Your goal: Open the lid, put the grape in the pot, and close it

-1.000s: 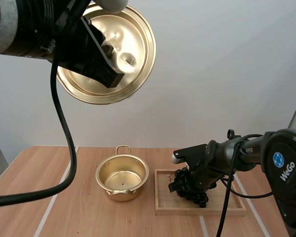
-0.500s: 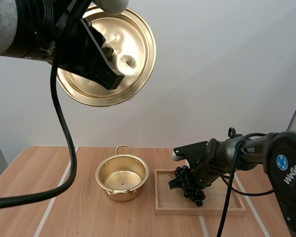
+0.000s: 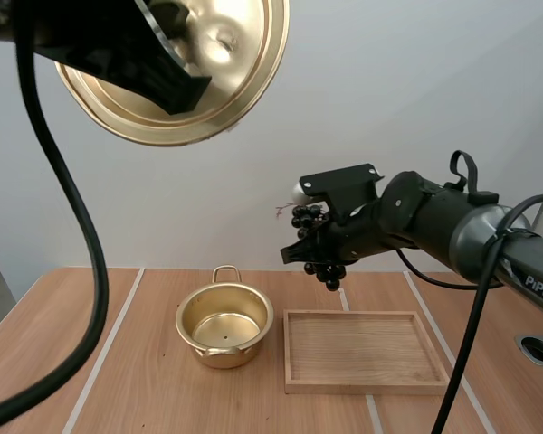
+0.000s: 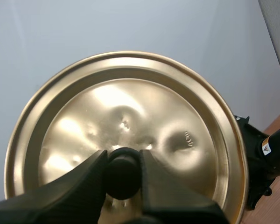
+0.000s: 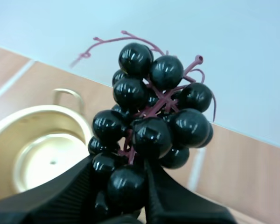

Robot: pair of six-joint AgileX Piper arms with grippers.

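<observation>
Left end effector [image 4: 122,158] is pinching the lid [image 3: 226,81] by its knob [image 4: 123,182]. The lid is up high, tilted, well clear of the pot [image 3: 224,323]. Right end effector [image 5: 119,191] is pinching the grapes [image 5: 149,116] low in the bunch, airborne near the tray's [image 3: 366,348] far left corner, short of the pot. Pot sits open mid-counter [image 3: 118,380], tray just beside it toward the right edge.

Risks:
- Grip looks to be on berries, not stem, so one could pop free and drop the bunch.
- Releasing early would hit the rim or counter.
- The knob pinch may let the lid swivel.
</observation>
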